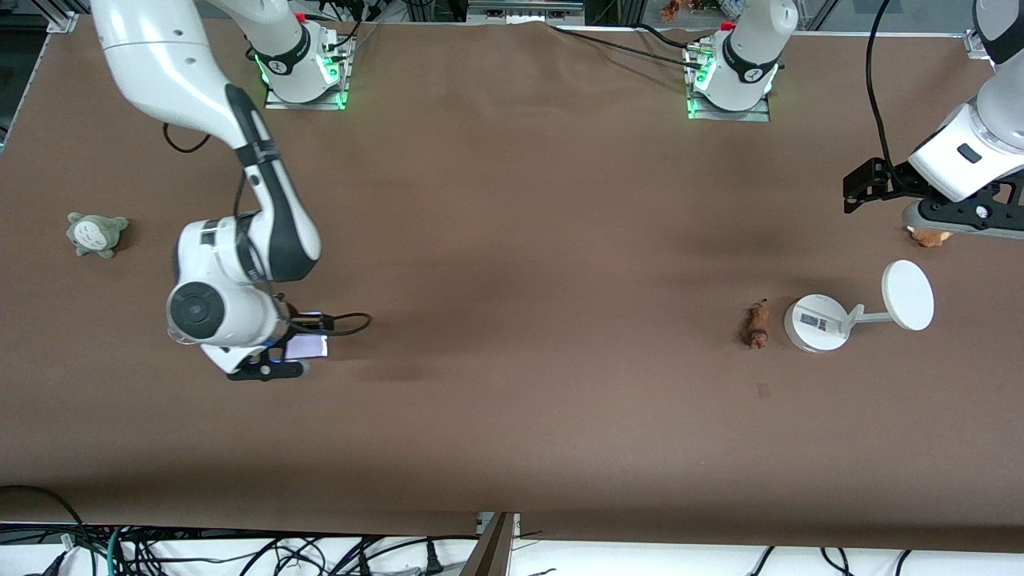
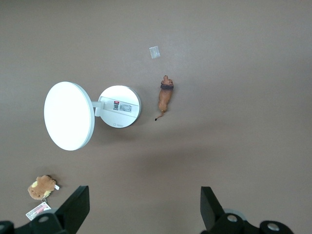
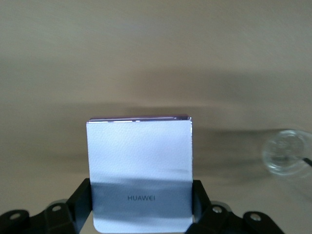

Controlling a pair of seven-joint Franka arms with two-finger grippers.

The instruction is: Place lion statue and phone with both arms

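The lion statue [image 1: 754, 324] lies on the brown table next to the white stand's base, toward the left arm's end; it also shows in the left wrist view [image 2: 165, 95]. My left gripper [image 1: 860, 188] is open and empty, up in the air near that end of the table, its fingers [image 2: 78, 204] wide apart. My right gripper [image 1: 298, 349] is shut on the phone [image 1: 309, 346], a lavender-white slab, low over the table toward the right arm's end. In the right wrist view the phone [image 3: 140, 161] sits between the fingers [image 3: 82, 195].
A white round-based stand [image 1: 816, 322] with a disc [image 1: 907, 294] stands beside the lion. A brown plush with a tag [image 1: 930, 237] lies under the left hand. A grey-green plush [image 1: 96, 234] lies at the right arm's end. A small tape mark [image 1: 764, 390] is nearer the camera than the lion.
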